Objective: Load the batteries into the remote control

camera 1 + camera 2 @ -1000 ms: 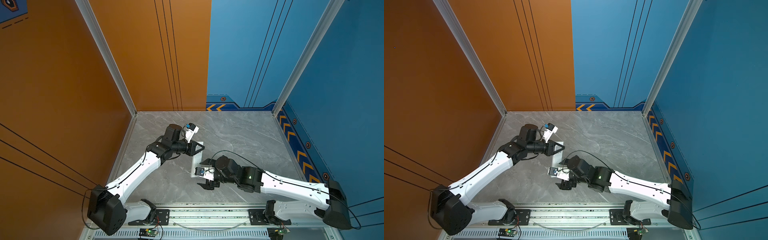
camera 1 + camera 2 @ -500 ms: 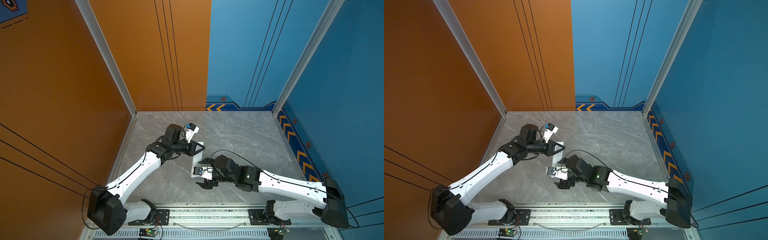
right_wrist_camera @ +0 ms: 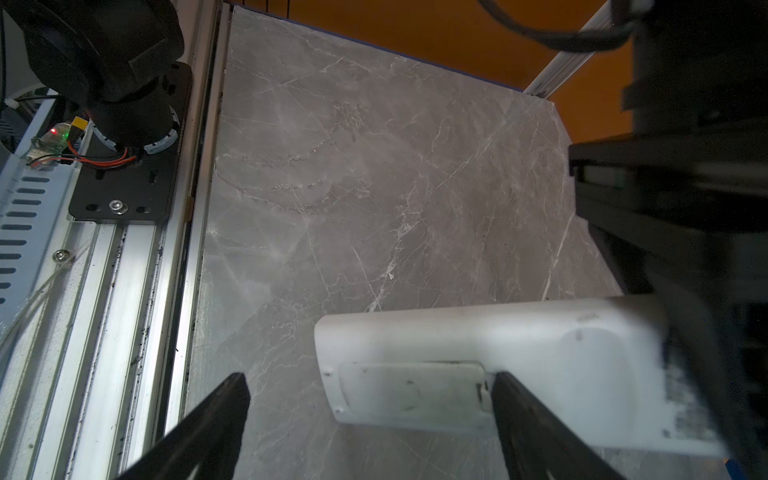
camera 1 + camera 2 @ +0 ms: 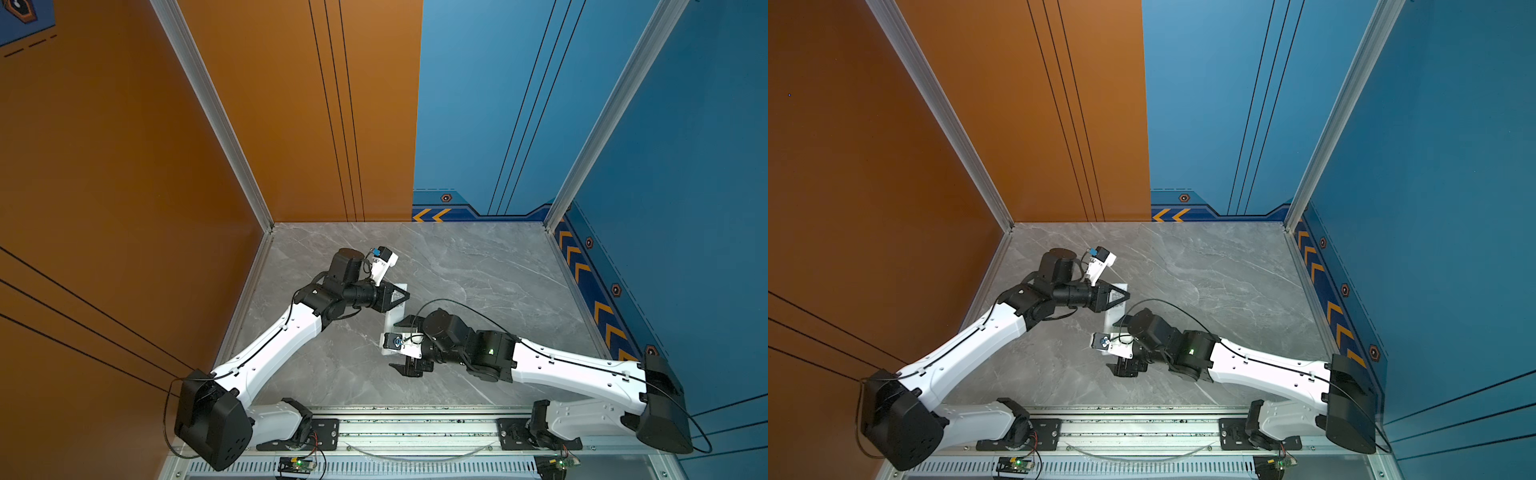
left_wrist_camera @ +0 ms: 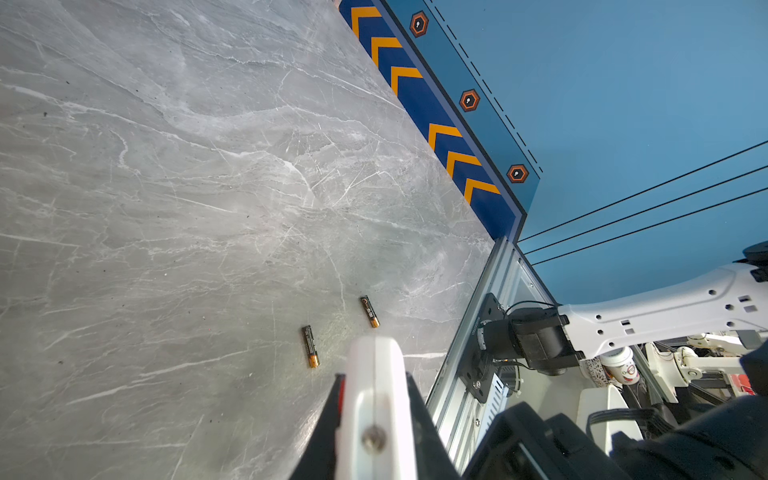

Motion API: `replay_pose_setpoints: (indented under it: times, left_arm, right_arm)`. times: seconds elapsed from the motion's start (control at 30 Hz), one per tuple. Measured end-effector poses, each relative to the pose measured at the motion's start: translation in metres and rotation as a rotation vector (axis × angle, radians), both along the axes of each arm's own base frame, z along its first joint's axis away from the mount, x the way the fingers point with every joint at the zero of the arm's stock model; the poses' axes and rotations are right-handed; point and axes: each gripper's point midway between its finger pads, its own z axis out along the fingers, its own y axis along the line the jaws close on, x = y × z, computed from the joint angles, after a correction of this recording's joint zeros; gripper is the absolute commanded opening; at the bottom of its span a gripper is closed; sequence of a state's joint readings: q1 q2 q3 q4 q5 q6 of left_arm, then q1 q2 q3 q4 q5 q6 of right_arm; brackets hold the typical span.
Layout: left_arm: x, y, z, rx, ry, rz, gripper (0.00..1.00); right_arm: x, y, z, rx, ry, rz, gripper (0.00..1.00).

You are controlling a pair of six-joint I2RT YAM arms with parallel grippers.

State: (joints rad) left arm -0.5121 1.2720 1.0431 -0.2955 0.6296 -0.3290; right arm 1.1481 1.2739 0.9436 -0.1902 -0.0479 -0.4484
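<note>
R fingers edged a bit sideways, spread wide, remote cover end btwn them. L fingers clenched on remote. Batteries on surface just beyond L fingertips.

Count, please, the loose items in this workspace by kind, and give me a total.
Batteries: 2, the second lying close by
Remote: 1
Total: 3
</note>
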Motion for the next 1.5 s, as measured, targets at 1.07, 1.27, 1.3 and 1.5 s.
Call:
replay_pose_setpoints:
  times: [1.07, 1.27, 1.3, 1.5]
  left_arm:
    - [-0.001, 0.0007, -0.0015, 0.003, 0.009, -0.001, 0.0]
    - [-0.0009, 0.001, -0.0015, 0.003, 0.009, 0.0, 0.0]
    - [-0.0008, 0.0009, -0.0015, 0.003, 0.009, 0.0, 0.0]
    - [-0.0009, 0.001, -0.0015, 0.003, 0.009, 0.0, 0.0]
  right_arm:
    - [-0.004, 0.001, -0.0009, 0.003, 0.018, 0.022, 0.84]
    - [-0.004, 0.0009, -0.0008, 0.003, 0.018, 0.022, 0.84]
    - [-0.0041, 0.001, -0.0008, 0.003, 0.018, 0.022, 0.84]
    - [-0.0042, 0.0008, -0.0003, 0.004, 0.018, 0.022, 0.84]
